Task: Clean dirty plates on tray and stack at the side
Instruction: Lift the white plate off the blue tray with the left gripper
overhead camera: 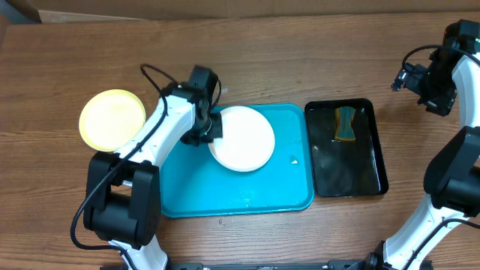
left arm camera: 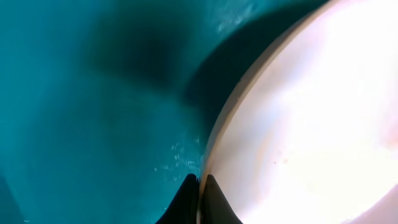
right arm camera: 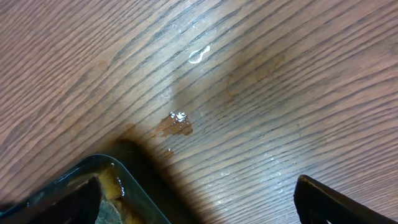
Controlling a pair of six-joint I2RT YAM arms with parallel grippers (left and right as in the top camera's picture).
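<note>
Right now the left pincer (left arm camera: 200,190) is closed on the left rim of the white plate (overhead camera: 244,140), which is being lifted off the tray (overhead camera: 187,195). In the left wrist view a dark shadow lies on the tray under that rim. The yellow plate (overhead camera: 112,118) rests on the desk (overhead camera: 300,52), just left of the tray. The right pincer (right arm camera: 196,205) hangs with its fingers wide apart and empty, above the desk beside a corner of the black tray (overhead camera: 371,176). A sponge (overhead camera: 346,124) lies in that tray, and a small wet spot (right arm camera: 177,122) marks the wood.
</note>
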